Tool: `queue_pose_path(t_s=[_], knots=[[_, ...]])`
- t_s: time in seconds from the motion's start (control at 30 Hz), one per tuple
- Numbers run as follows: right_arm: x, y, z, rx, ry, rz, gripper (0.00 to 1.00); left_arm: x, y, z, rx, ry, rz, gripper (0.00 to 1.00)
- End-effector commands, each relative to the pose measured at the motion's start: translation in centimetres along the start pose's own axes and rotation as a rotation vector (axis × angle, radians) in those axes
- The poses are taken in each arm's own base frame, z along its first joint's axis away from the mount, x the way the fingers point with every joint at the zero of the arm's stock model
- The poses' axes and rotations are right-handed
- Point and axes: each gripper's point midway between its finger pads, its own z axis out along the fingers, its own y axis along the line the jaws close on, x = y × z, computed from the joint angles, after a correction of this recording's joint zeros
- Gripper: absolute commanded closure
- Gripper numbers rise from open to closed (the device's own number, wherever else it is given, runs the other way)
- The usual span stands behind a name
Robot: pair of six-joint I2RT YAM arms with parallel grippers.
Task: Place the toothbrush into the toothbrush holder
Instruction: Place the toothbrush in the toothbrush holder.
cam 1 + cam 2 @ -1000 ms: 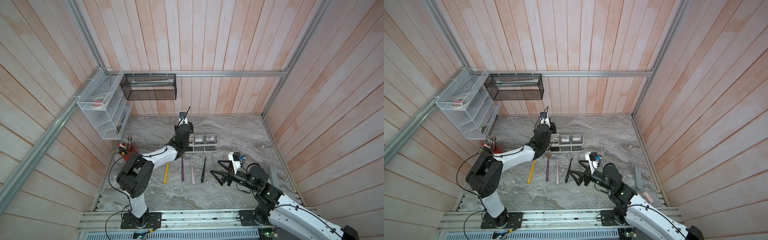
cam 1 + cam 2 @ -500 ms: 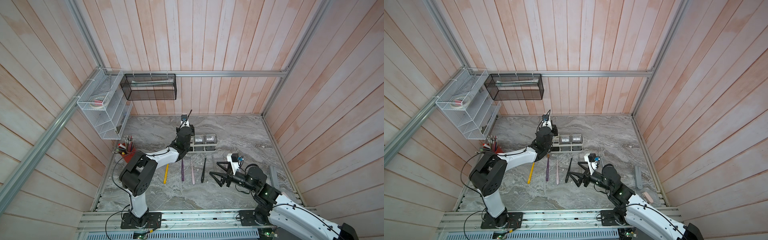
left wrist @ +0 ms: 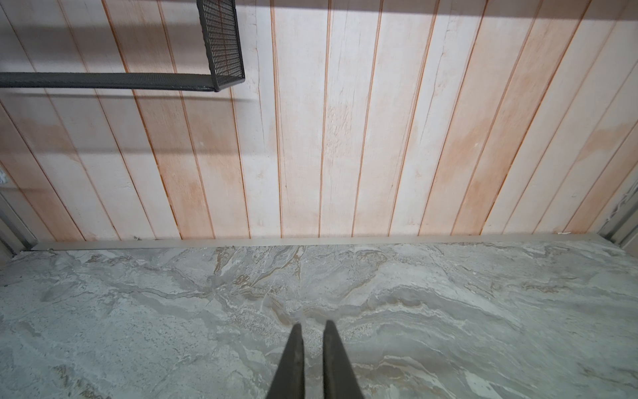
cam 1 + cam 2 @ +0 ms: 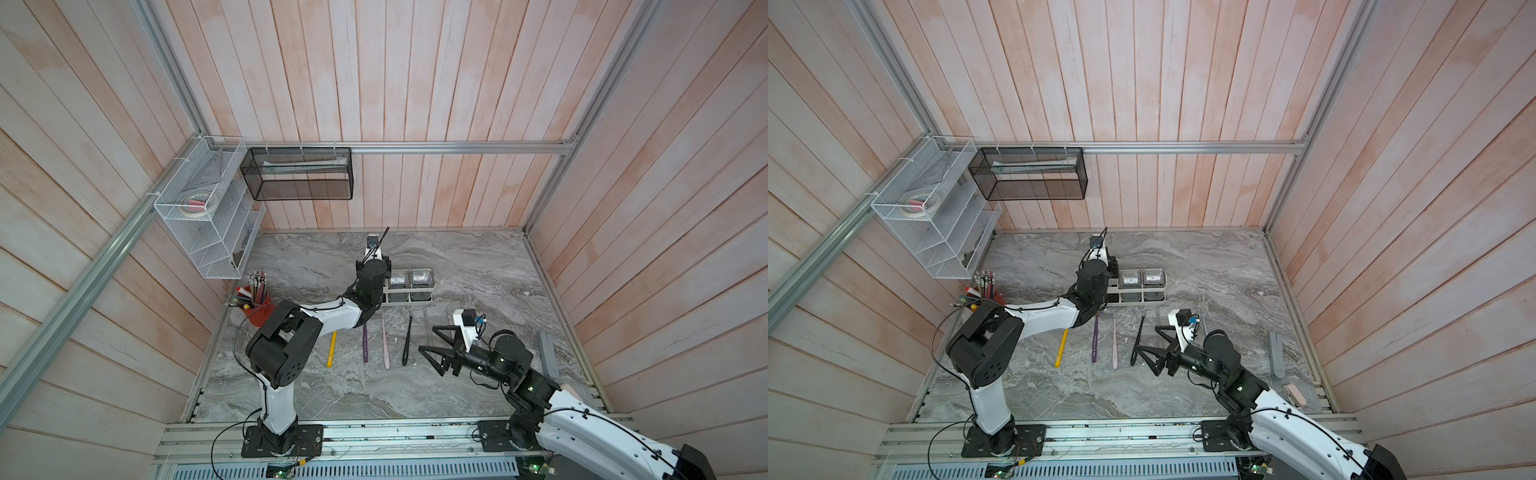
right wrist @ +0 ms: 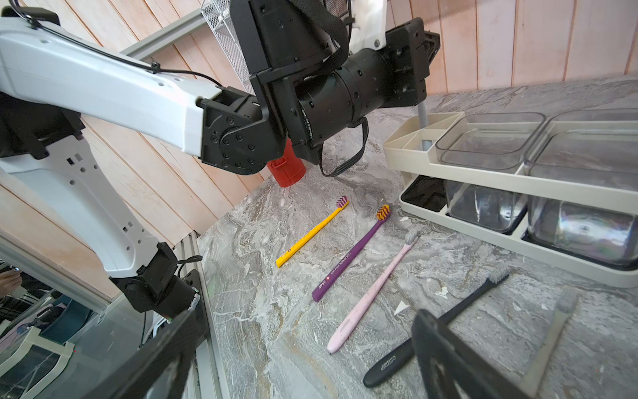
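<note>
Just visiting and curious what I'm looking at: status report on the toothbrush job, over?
Left gripper shut on grey toothbrush, lower end in toothbrush holder, divided slot. Right gripper open, hovering by black toothbrush. Nothing blocking the slot.

Walls (image 4: pixel 415 83): vertical wood planks, whitewashed, pinkish-orange patches; enclosure closed on three sides.
Aluminium rail (image 4: pixel 457 147): mounted across rear wall, seen in both top views.
Black mesh basket (image 4: pixel 299 178): hung from rail; shadow cast on planks below.
White wire rack (image 4: pixel 208 224): tiered, fixed to side wall.
Table (image 4: pixel 478 270): grey marble-patterned top, pale veins.
Lighting: even, diffuse.
</note>
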Motion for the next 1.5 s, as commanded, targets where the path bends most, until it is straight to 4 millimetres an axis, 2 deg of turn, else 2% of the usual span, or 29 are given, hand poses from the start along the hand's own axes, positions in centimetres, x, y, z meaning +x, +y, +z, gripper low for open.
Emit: queue_pose_path(t_s=[0.0, 0.47, 0.6, 0.93, 1.1, 1.23, 1.47], knots=[[0.0, 0.2, -0.1, -0.022, -0.012, 0.007, 0.02, 1.0, 0.1, 0.0, -0.014, -0.001, 0.015, 1.00], [0.6, 0.2, 0.3, -0.035, -0.003, 0.011, 0.02, 2.5, 0.4, -0.1, -0.031, -0.005, 0.062, 0.99], [0.5, 0.2, 0.3, -0.038, -0.003, 0.012, 0.02, 2.6, 0.4, -0.1, -0.031, -0.003, 0.062, 0.96], [0.8, 0.2, 0.4, -0.046, 0.004, 0.019, 0.02, 3.0, 0.7, -0.2, -0.040, -0.007, 0.073, 0.78], [0.9, 0.2, 0.4, -0.046, 0.002, 0.019, 0.02, 2.9, 0.6, -0.1, -0.041, -0.012, 0.074, 0.74], [0.8, 0.3, 0.4, -0.049, 0.003, 0.020, 0.02, 2.7, 0.6, -0.2, -0.040, -0.014, 0.074, 0.60], [0.7, 0.4, 0.4, -0.054, 0.000, 0.021, 0.02, 1.9, 0.6, -0.2, -0.041, -0.025, 0.072, 0.48]])
